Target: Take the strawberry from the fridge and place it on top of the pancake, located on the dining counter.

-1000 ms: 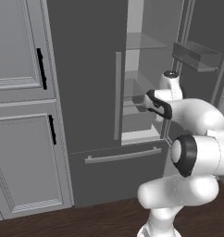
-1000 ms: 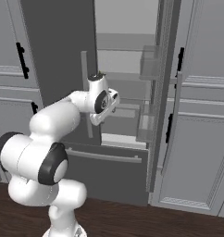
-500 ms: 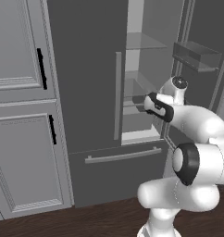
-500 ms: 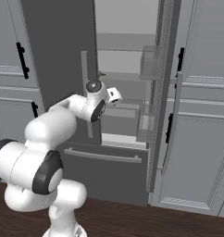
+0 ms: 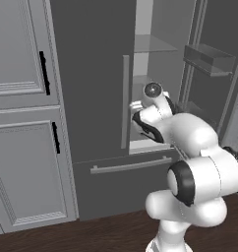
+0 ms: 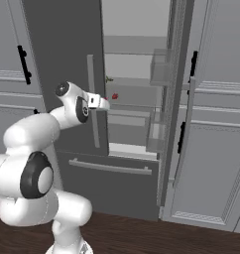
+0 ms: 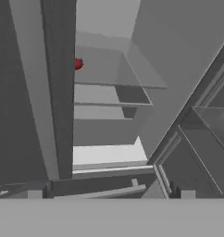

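Item: tiny red strawberry (image 6: 114, 96), lying on a glass shelf inside the tall dark-grey fridge (image 6: 62, 59), right door swung open. Pincer (image 6: 105, 104) released, jaws spread wide, still outside the fridge, short of the berry. The closed left door's edge is to be cleared (berry half hidden behind it in the hand view) and the jaws centred before closing

Fridge (image 6: 62, 44): tall, dark grey, right door swung open, left door shut, bottom drawer closed; pale interior with glass shelves. Strawberry (image 6: 114, 96): tiny, red, resting on a middle shelf, at 9 o'clock of the opening, beside the shut door's edge.
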